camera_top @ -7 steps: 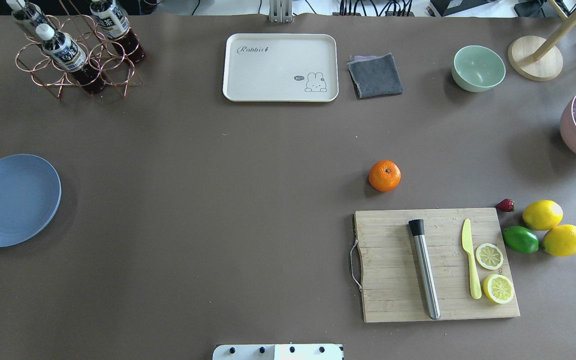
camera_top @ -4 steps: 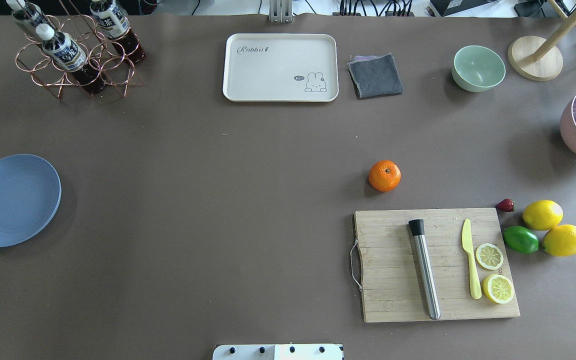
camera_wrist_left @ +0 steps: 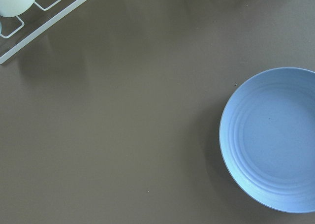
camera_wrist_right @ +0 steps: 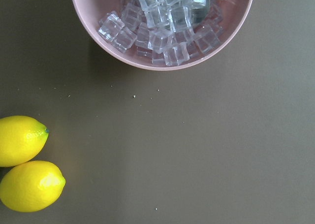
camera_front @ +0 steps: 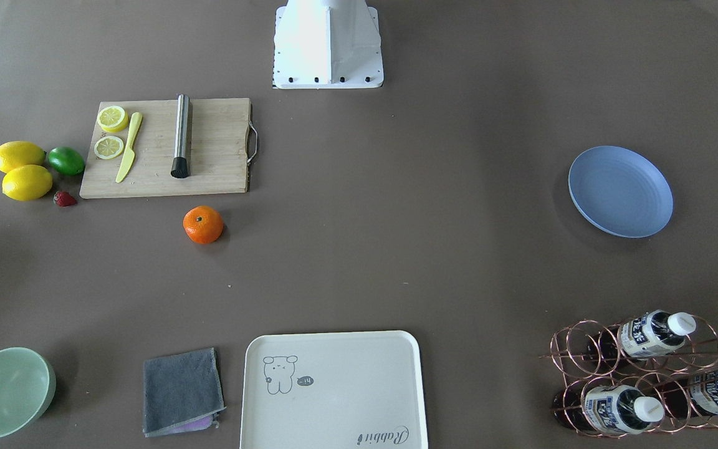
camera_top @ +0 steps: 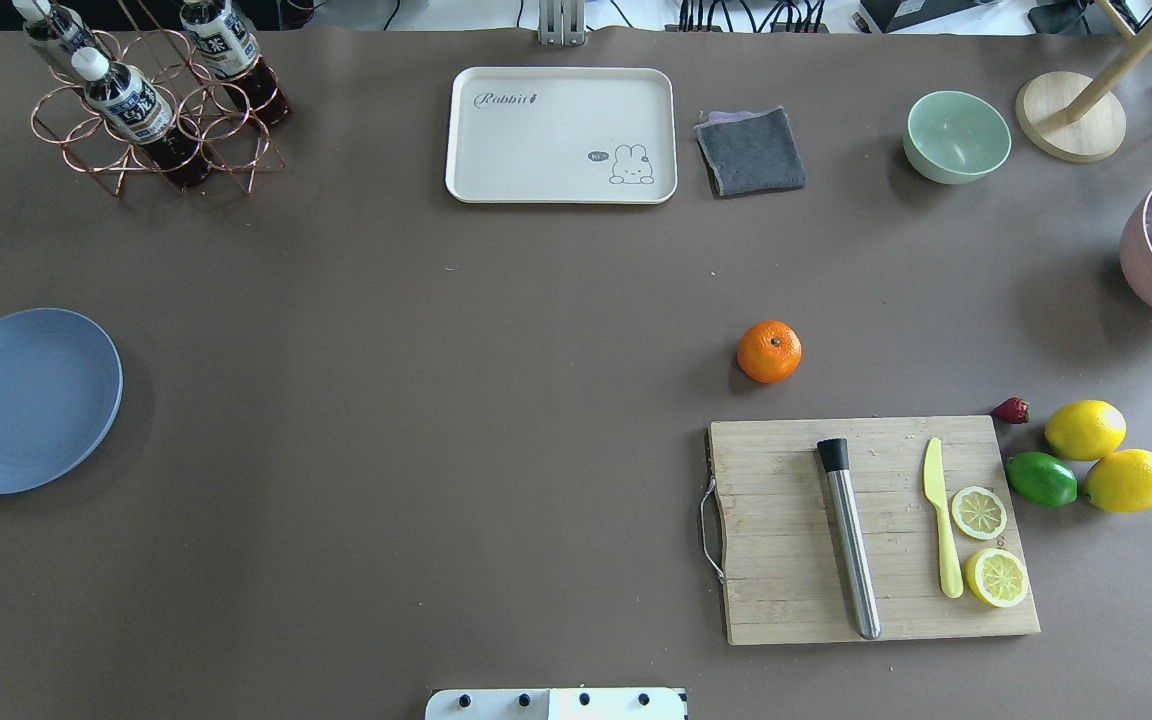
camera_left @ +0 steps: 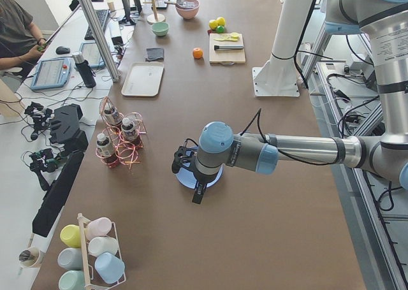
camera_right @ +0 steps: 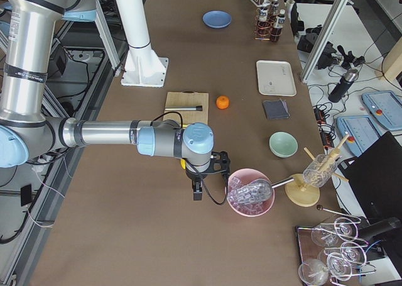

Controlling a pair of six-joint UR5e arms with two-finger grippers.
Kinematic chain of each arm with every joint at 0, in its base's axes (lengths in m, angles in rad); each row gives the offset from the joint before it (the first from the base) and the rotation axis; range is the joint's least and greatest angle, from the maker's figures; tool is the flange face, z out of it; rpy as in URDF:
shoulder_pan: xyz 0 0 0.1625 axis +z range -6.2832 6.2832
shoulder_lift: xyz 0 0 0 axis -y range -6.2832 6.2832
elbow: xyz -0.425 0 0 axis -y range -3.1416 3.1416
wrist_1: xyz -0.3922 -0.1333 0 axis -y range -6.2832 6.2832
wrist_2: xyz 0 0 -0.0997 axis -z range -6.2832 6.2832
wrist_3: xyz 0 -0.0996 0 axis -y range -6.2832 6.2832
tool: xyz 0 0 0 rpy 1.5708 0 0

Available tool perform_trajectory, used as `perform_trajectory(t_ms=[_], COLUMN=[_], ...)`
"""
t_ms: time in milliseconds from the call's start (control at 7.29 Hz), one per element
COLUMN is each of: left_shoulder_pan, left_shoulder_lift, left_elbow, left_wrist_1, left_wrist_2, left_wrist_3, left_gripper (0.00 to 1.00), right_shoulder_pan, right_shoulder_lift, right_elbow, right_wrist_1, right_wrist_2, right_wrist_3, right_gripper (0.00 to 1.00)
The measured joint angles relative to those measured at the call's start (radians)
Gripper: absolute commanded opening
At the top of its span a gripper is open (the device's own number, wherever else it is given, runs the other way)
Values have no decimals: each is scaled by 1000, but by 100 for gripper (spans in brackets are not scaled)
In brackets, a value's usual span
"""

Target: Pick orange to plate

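1. The orange [camera_top: 769, 351] lies on the bench [camera_top: 436, 400], at 12 o'clock from the cutting board [camera_top: 786, 540]; I have not picked it yet.
2. The plate [camera_top: 26, 400] is empty, well apart at 9 o'clock from the orange.
3. My left pincer [camera_left: 180, 160] and right pincer [camera_right: 218, 162] are both open.

Counter [camera_top: 436, 400]: matte brown, long.
Side desk [camera_left: 64, 95]: white, alongside the counter, cluttered with cables.
Post [camera_left: 95, 29]: aluminium upright.
Floor [camera_right: 19, 236]: grey, cable-strewn.

The brown desk [camera_top: 436, 400] carries the orange [camera_top: 769, 351], plate [camera_top: 26, 400], tray [camera_top: 536, 140] and cutting board [camera_top: 776, 540]. A lime [camera_top: 1041, 479] lies just beside the board.
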Motion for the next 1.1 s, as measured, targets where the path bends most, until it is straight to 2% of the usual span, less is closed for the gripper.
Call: perform_trajectory(t_ms=[1098], left_shoulder_pan=[4], left_shoulder_lift=[15], left_elbow=[-1], left_wrist_1=[1], left_wrist_2=[-11], left_wrist_3=[3], left_gripper=[97], right_shoulder_pan=[0], right_shoulder_lift=[-5], right_elbow=[-1], right_wrist_1=[0], right_wrist_2=[23], right_wrist_3=[-2], right_gripper=[100])
